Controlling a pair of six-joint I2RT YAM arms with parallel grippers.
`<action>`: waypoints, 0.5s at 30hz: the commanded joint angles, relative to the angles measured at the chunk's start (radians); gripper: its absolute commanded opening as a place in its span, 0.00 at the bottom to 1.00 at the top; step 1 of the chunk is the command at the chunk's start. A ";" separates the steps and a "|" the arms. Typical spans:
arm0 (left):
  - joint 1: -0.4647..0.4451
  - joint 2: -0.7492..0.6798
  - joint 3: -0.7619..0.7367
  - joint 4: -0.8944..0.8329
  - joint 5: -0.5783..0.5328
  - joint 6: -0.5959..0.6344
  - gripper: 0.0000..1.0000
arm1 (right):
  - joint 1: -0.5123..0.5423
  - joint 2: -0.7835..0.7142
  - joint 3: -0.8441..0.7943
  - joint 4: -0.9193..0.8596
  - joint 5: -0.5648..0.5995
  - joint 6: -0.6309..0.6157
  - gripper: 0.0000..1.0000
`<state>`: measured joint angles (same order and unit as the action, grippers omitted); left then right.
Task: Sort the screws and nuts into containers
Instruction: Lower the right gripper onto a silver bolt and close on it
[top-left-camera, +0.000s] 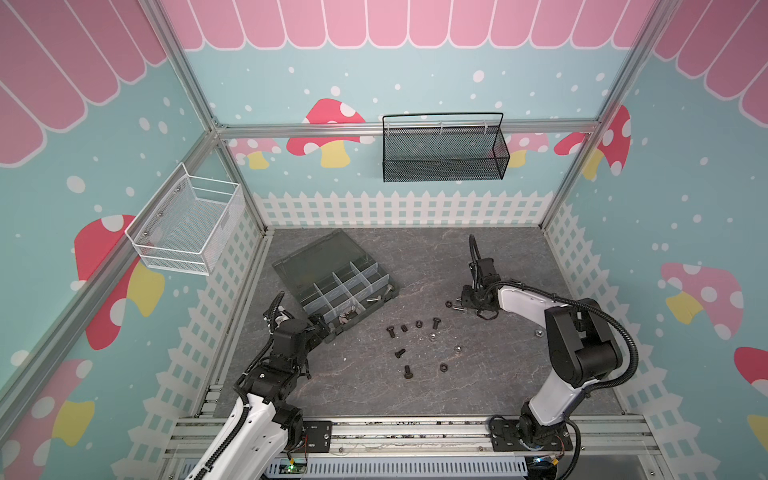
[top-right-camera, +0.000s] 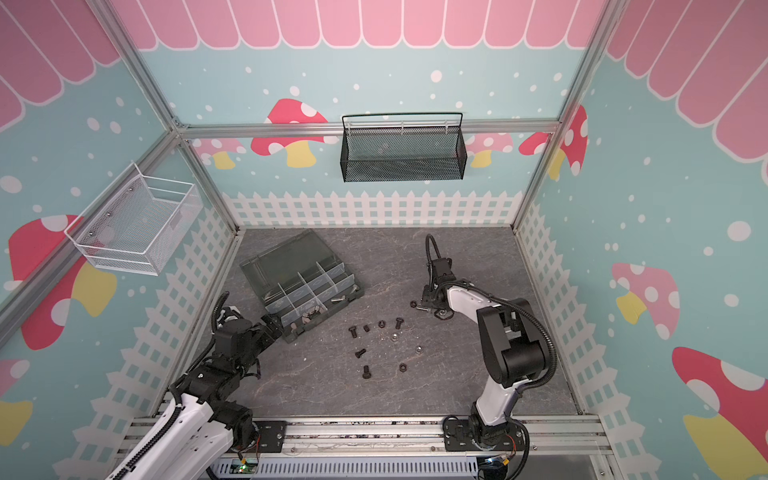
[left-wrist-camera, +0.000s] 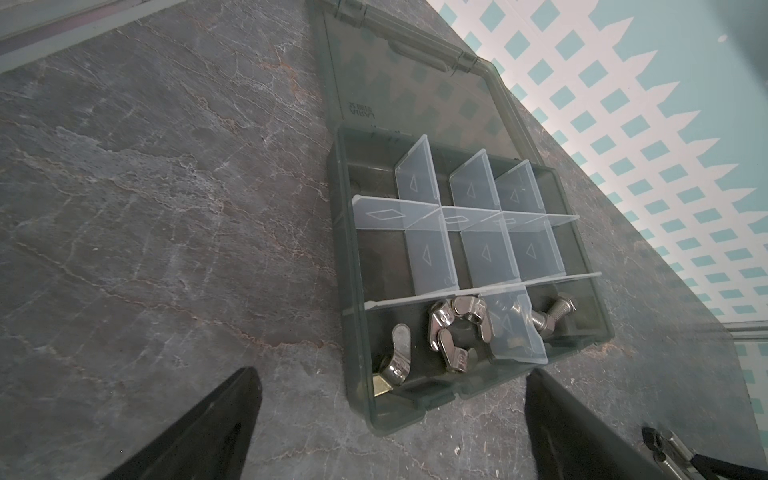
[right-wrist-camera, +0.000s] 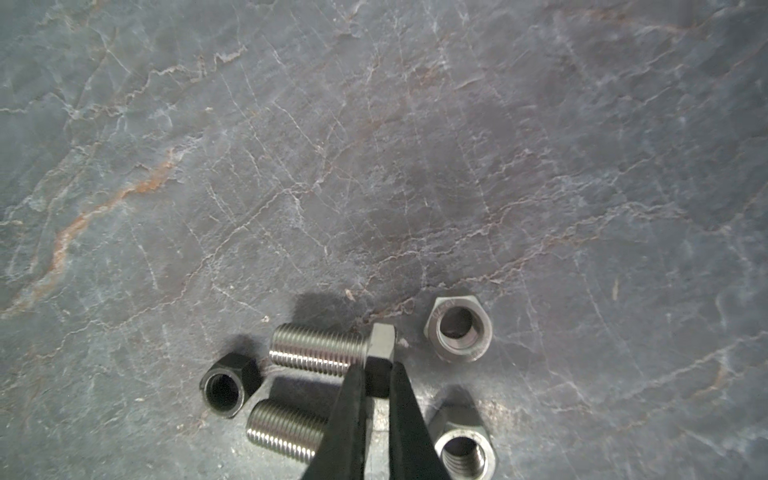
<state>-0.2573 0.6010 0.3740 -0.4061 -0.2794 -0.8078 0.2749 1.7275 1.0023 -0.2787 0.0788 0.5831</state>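
Silver screw, right of centre on the counter: shank crosswise to the right tool, whose narrow jaws pinch its head. Box lies well apart toward the left edge, beside the wide-open left tool.

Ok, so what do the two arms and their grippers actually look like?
The left arm and right arm share white shell links, black joint blocks and black bases on an aluminium rail. Ribbed black conduit runs along each. The left gripper and right gripper are black with slim tapered jaws.
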 joint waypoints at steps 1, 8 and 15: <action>0.006 -0.010 0.002 0.009 -0.001 -0.017 1.00 | -0.005 -0.008 -0.011 0.001 -0.014 -0.003 0.08; 0.006 -0.010 0.000 0.008 -0.005 -0.018 1.00 | -0.003 -0.038 -0.014 -0.006 -0.030 -0.015 0.01; 0.006 -0.004 0.003 0.010 -0.003 -0.014 1.00 | 0.000 -0.081 -0.025 -0.013 -0.050 -0.023 0.00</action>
<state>-0.2573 0.5983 0.3740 -0.4061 -0.2794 -0.8078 0.2749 1.6901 0.9897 -0.2878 0.0425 0.5724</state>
